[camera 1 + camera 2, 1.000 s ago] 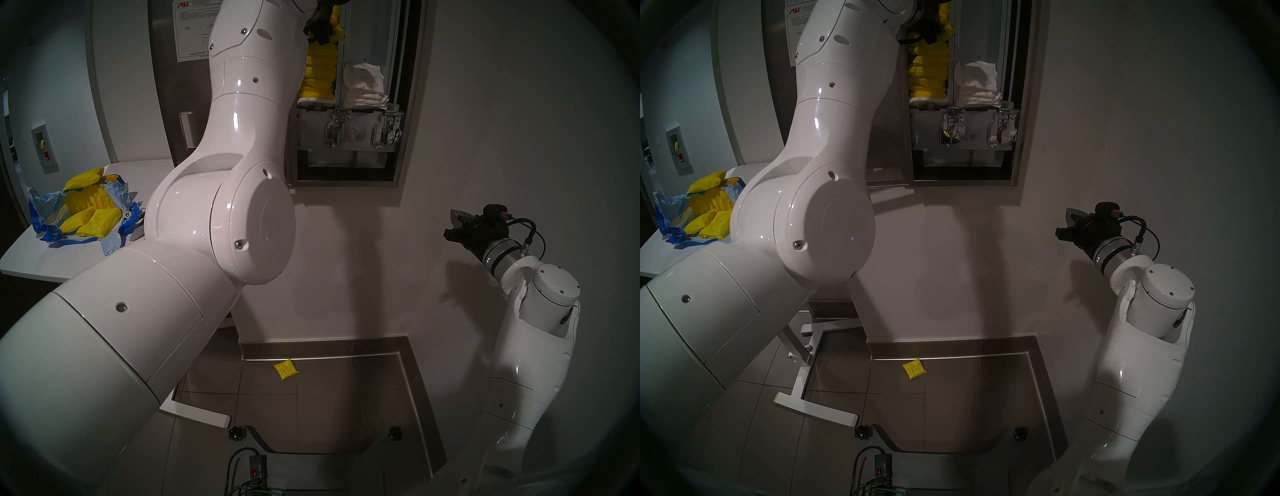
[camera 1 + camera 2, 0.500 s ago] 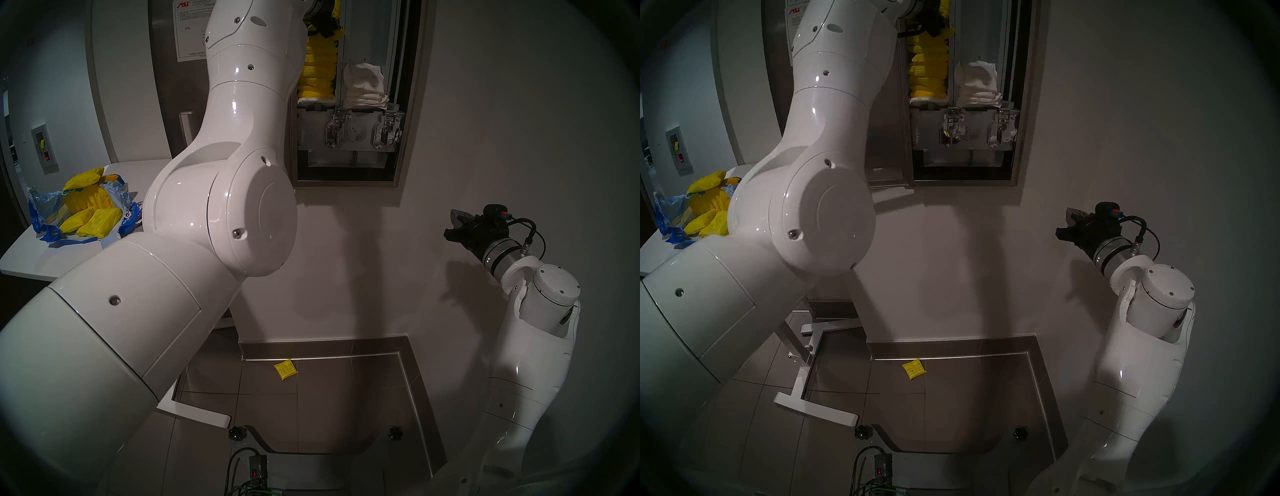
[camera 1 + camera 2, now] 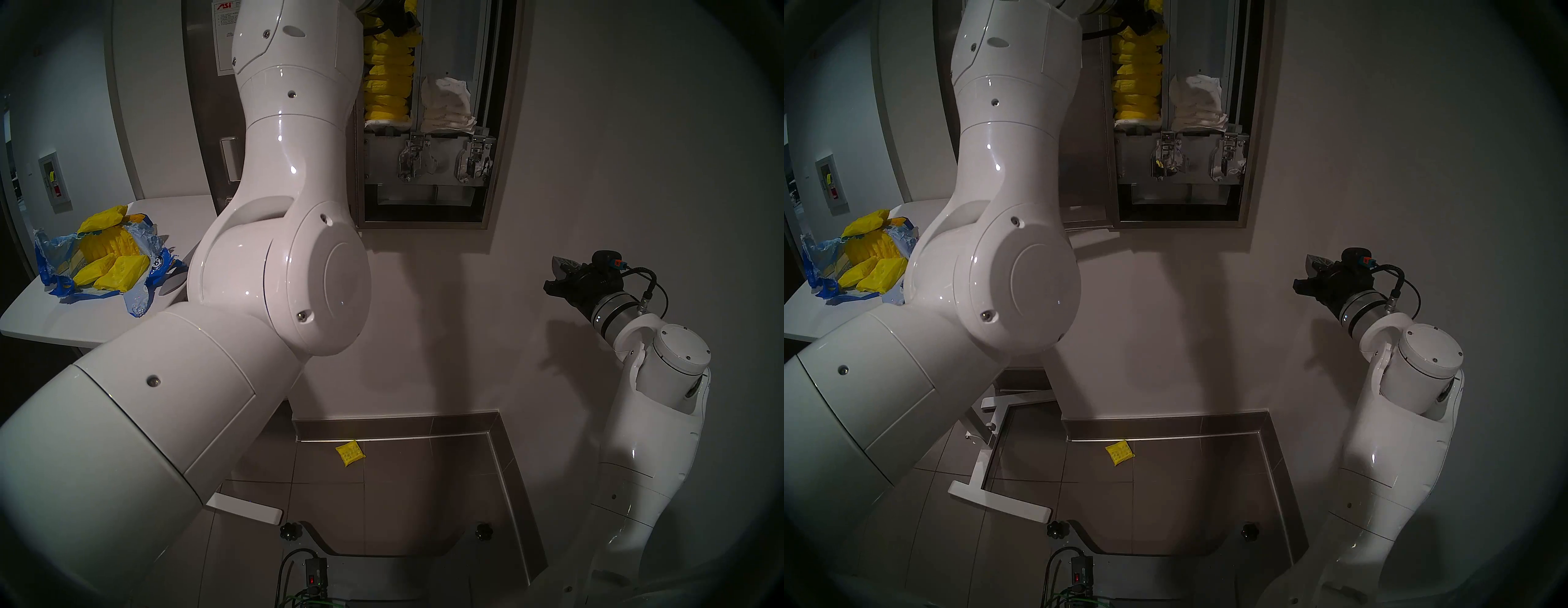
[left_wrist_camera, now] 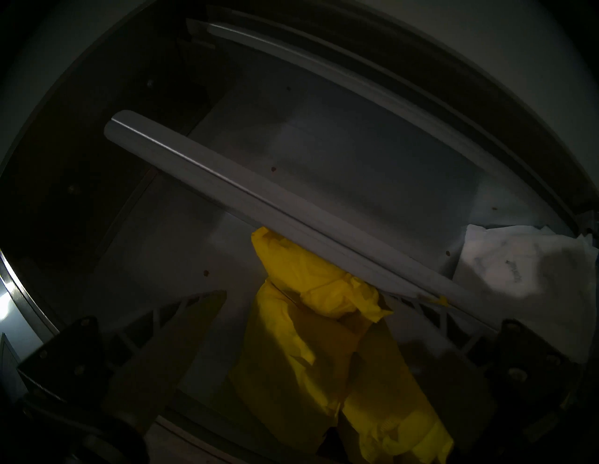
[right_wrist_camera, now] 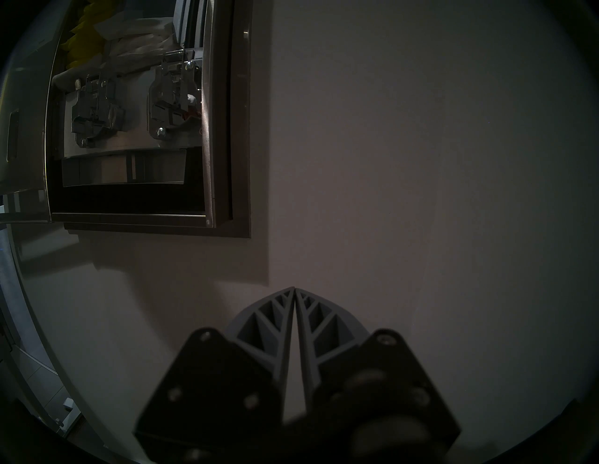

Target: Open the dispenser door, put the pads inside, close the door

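The dispenser (image 3: 502, 127) hangs on the wall with its door (image 3: 203, 127) swung open to the left, its white instruction sheet (image 3: 225, 38) facing me. Yellow pads (image 3: 388, 80) are stacked in the left chute. My left gripper (image 4: 308, 295) is high in that chute, open, its fingers (image 4: 181, 340) spread either side of the top pads (image 4: 311, 282). More pads (image 3: 110, 263) lie on the table. One pad (image 3: 350, 453) lies on the floor. My right gripper (image 3: 559, 266) is shut and empty by the bare wall, below and right of the dispenser (image 5: 223, 129).
White packets (image 3: 447, 106) lie in the bottom of the right chute above two metal levers (image 3: 411, 163). A torn blue-and-clear bag (image 3: 51, 259) holds the table pads on the white table (image 3: 63, 318) at left. My left arm's elbow (image 3: 280, 271) blocks much of the door.
My left arm's elbow has shifted right and its forearm has swung left, uncovering more of the yellow stack. The left gripper has risen slightly. The right arm has not moved.
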Available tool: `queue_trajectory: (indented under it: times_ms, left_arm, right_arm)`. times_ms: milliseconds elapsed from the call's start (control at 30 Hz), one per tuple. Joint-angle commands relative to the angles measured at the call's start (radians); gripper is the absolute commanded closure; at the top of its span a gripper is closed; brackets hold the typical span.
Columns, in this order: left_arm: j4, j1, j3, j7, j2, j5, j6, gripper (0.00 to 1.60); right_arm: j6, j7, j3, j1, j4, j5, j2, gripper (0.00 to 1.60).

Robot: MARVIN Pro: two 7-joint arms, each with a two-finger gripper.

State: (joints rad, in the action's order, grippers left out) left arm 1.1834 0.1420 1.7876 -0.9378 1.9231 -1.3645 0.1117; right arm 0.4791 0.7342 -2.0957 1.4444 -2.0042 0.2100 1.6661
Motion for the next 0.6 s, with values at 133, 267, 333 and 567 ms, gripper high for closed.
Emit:
queue_trajectory:
  times_ms: [133, 267, 333, 567]
  left_arm:
    - [0.157, 0.007, 0.041, -0.098, -0.014, 0.036, -0.010, 0.00]
    - [0.199, 0.012, 0.072, -0.132, -0.024, 0.047, -0.003, 0.00]
    - [0.228, 0.016, 0.088, -0.154, -0.027, 0.055, 0.003, 0.00]
    - [0.310, 0.027, 0.138, -0.246, -0.026, 0.091, 0.022, 0.00]
  right_arm:
    - [-0.008, -0.001, 0.001, -0.021, -0.028, -0.004, -0.006, 1.18]
    - [-0.008, -0.001, 0.001, -0.021, -0.027, -0.004, -0.006, 1.18]
    - [-0.008, -0.001, 0.001, -0.021, -0.027, -0.004, -0.006, 1.18]
    - [-0.007, -0.001, 0.002, -0.020, -0.025, -0.004, -0.007, 1.18]
